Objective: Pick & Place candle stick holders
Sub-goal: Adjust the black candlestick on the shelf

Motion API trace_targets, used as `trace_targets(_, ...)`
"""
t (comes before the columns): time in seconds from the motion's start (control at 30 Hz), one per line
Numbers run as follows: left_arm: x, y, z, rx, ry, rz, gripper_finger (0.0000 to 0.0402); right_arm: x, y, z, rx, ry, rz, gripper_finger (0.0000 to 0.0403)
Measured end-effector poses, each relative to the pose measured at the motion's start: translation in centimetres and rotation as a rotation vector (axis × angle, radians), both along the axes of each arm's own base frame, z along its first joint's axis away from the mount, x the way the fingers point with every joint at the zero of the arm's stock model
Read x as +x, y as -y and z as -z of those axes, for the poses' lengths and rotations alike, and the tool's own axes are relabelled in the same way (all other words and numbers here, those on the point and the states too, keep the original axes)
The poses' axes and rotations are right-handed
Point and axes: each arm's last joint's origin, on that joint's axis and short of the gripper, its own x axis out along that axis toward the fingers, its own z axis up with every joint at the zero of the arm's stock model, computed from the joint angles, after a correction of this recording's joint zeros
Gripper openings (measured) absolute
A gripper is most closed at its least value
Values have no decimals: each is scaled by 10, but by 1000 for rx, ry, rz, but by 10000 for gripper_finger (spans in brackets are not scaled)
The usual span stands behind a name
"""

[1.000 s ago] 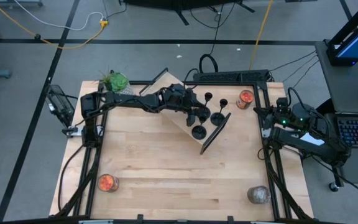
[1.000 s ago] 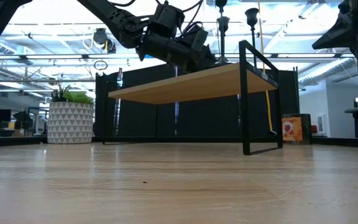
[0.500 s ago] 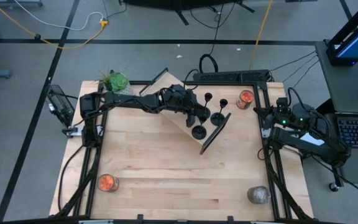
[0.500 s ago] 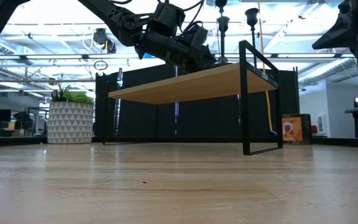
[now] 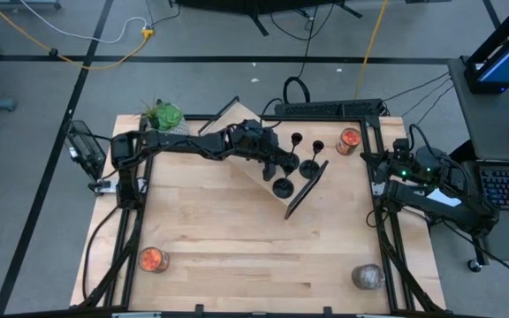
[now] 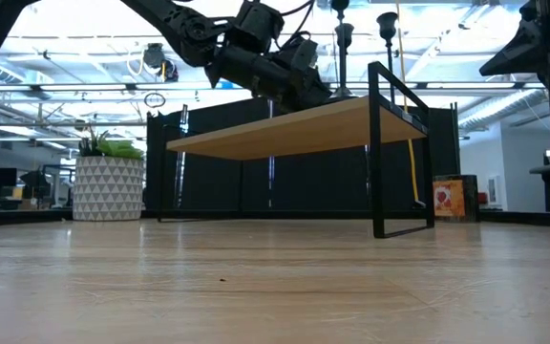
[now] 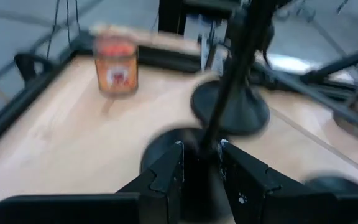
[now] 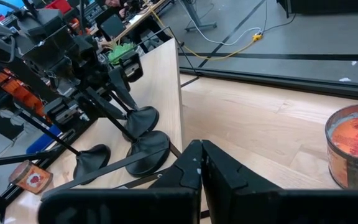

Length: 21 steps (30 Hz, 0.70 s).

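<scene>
Candle stick holders (image 5: 299, 162) stand on the raised shelf (image 5: 256, 174). Left gripper (image 7: 199, 167) is part open around one holder's stem (image 7: 232, 74) above that shelf. Right gripper (image 8: 199, 163), fingers pressed together, waits beside the shelf.

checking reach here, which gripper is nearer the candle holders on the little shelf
Left. The left gripper is among the candle holders on the shelf; the right gripper waits at the table's right edge.
</scene>
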Motion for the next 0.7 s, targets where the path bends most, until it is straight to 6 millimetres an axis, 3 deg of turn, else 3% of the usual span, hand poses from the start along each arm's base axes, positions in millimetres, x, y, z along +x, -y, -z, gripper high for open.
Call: trace_targets(0.7,-3,3,-4,31,-19,-20,112,0,0,0,-2,0,-4,0)
